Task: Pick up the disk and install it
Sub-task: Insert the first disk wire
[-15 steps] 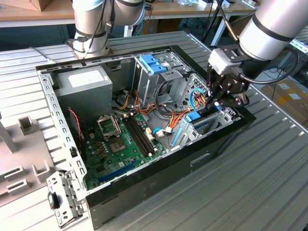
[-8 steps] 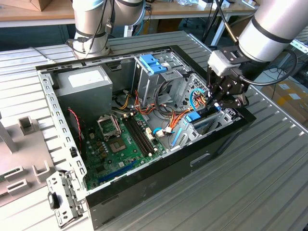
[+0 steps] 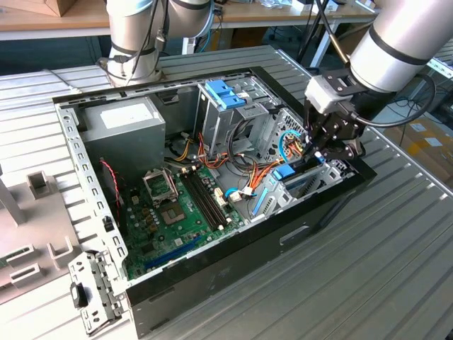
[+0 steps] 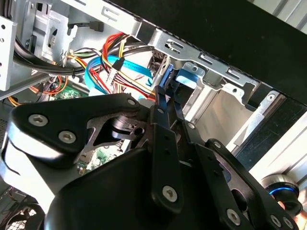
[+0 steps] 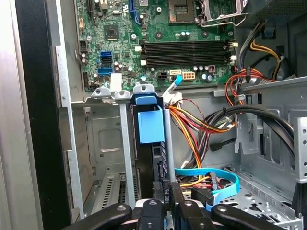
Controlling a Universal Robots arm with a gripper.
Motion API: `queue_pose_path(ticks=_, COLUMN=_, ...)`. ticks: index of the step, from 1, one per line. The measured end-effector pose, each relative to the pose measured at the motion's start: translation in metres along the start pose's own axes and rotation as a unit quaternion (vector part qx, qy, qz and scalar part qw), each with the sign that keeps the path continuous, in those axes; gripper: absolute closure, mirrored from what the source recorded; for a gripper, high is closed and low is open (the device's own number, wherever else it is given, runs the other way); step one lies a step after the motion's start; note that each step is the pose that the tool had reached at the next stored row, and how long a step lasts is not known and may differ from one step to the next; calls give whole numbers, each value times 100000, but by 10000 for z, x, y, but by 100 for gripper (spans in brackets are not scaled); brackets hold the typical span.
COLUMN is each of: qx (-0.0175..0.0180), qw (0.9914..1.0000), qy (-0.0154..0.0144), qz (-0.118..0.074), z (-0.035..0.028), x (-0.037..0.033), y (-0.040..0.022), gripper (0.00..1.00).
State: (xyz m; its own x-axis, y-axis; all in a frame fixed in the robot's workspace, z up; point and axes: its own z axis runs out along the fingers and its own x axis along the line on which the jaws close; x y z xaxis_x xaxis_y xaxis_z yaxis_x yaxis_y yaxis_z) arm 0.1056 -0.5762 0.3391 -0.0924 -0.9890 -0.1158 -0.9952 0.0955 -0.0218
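Gripper (image 3: 316, 157) was down inside the open computer case (image 3: 212, 241), at the exterior view's right end. Its fingers (image 5: 163, 199) were pinched nearly shut on the near edge of the disk (image 5: 150, 125), which stood on edge in the metal drive bay (image 5: 125, 143), blue carrier frame showing. Green motherboard (image 3: 177, 205) lay well apart toward the exterior view's left. Grey power supply (image 3: 124, 124) carried a white label; its writing could not be made out.
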Motion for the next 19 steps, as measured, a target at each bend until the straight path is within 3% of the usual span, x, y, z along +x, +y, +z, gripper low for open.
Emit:
queue_pose_path(ticks=11, qx=-5, qw=100000, qy=-65, qz=5, z=22, x=2, y=1, gripper=80)
queue_pose_path(ticks=13, qx=-2, qw=100000, qy=-17, qz=1, z=17, x=2, y=0, gripper=68)
queue_pose_path(ticks=19, qx=-1, qw=100000, qy=-7, qz=3, z=17, x=2, y=0, gripper=68)
